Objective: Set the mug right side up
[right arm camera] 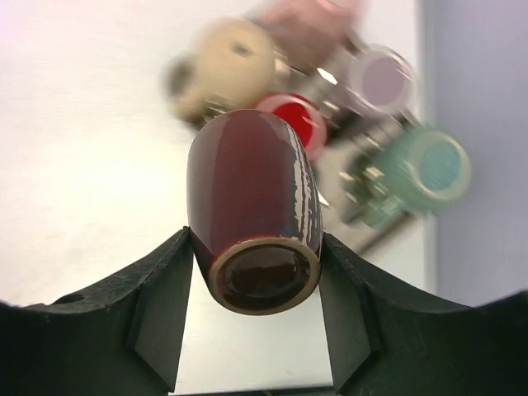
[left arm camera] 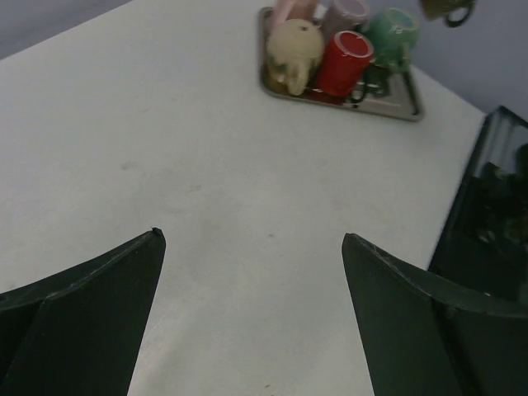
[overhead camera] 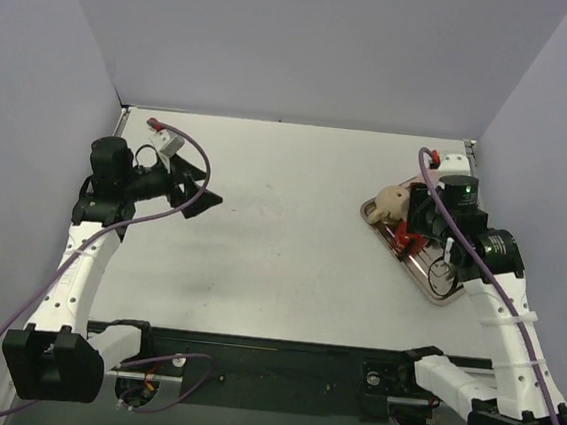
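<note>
My right gripper (right arm camera: pixel 256 239) is shut on a dark maroon mug (right arm camera: pixel 252 198) and holds it in the air above the metal tray (overhead camera: pixel 413 275). The mug's unglazed foot ring faces the wrist camera and its mouth points away. In the top view the right gripper (overhead camera: pixel 415 223) hangs over the tray's far part and hides the mug. My left gripper (overhead camera: pixel 194 186) is open and empty above the table's left side; its wrist view shows bare table between the fingers (left arm camera: pixel 99 297).
The tray (left arm camera: pixel 346 106) holds several other mugs: beige (right arm camera: pixel 227 66), red (right arm camera: pixel 301 120), lilac (right arm camera: pixel 379 78), green (right arm camera: pixel 429 165). It lies near the right wall. A dark rail (overhead camera: pixel 280 358) runs along the near table edge.
</note>
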`<state>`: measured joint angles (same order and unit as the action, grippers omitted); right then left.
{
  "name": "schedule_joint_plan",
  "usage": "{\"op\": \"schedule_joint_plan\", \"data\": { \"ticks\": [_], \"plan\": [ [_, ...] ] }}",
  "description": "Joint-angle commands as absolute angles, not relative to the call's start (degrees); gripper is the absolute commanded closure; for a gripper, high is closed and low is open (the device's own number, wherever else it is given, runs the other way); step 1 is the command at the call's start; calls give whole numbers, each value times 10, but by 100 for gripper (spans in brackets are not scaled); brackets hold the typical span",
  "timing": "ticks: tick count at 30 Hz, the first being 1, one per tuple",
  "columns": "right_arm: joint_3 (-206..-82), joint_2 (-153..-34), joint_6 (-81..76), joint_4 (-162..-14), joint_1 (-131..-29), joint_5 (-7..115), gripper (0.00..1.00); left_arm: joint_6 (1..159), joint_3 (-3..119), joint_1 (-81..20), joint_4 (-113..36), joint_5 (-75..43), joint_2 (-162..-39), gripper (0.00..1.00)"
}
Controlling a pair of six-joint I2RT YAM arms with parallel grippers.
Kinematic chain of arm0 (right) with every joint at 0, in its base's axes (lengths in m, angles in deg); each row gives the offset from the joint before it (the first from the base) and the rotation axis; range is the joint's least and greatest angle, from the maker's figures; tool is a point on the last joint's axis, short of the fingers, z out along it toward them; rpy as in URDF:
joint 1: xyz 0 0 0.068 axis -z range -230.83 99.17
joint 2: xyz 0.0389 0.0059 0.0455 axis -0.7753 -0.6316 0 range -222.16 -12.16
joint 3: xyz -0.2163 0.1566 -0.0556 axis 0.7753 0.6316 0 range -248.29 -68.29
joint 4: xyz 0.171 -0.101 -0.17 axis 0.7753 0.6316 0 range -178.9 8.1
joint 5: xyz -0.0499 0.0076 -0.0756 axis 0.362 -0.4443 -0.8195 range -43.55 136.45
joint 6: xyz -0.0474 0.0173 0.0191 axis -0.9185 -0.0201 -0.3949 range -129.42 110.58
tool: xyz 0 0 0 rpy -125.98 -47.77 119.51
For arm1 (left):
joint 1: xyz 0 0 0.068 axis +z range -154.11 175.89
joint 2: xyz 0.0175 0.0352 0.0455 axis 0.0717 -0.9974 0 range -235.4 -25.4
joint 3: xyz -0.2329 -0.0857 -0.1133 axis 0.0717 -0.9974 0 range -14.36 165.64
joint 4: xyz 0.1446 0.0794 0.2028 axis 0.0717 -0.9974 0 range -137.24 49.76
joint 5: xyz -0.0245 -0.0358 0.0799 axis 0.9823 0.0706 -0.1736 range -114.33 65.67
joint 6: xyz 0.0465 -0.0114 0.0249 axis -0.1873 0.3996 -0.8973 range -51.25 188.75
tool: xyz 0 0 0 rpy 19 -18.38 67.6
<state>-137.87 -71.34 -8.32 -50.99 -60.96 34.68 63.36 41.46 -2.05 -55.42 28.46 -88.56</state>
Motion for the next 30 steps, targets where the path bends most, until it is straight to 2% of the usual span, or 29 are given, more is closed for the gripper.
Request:
{"op": "schedule_joint_plan", "data": {
  "ticks": [1,4,9,16,20,21,22,24,25,26,27,29,30],
  "plan": [
    [-1424,-688,-42,-582,-757,453,100,882,444,-61,-414,490,-867,0],
    [-1421,-679,-7,-695,-853,520,100,1021,429,-92,-264,510,-861,0],
    [-1429,-713,31,-856,-929,574,100,1090,465,-137,-272,477,-875,1],
    [-1456,-767,31,-940,-995,596,100,1258,438,-170,-96,433,-892,1],
    [-1461,-789,38,-965,-1008,618,100,1235,439,-200,-140,400,-907,0],
    [-1460,-791,43,-969,-1008,627,100,1239,441,-205,-140,399,-915,7],
    [-1455,-795,45,-981,-1009,632,100,1250,442,-205,-132,401,-923,8],
    [-1448,-802,54,-994,-1009,643,100,1272,442,-207,-103,402,-927,24],
    [-1444,-805,56,-996,-1008,646,100,1278,442,-208,-96,400,-927,43],
    [-1439,-809,56,-998,-1008,645,100,1286,442,-208,-88,401,-926,52],
    [-1435,-812,57,-997,-1006,639,100,1288,443,-208,-83,401,-925,71],
    [-1429,-817,63,-987,-995,638,99,1252,446,-203,-97,401,-918,100],
    [-1423,-819,70,-977,-990,632,81,1224,458,-200,-171,397,-911,100]
  ]
}}
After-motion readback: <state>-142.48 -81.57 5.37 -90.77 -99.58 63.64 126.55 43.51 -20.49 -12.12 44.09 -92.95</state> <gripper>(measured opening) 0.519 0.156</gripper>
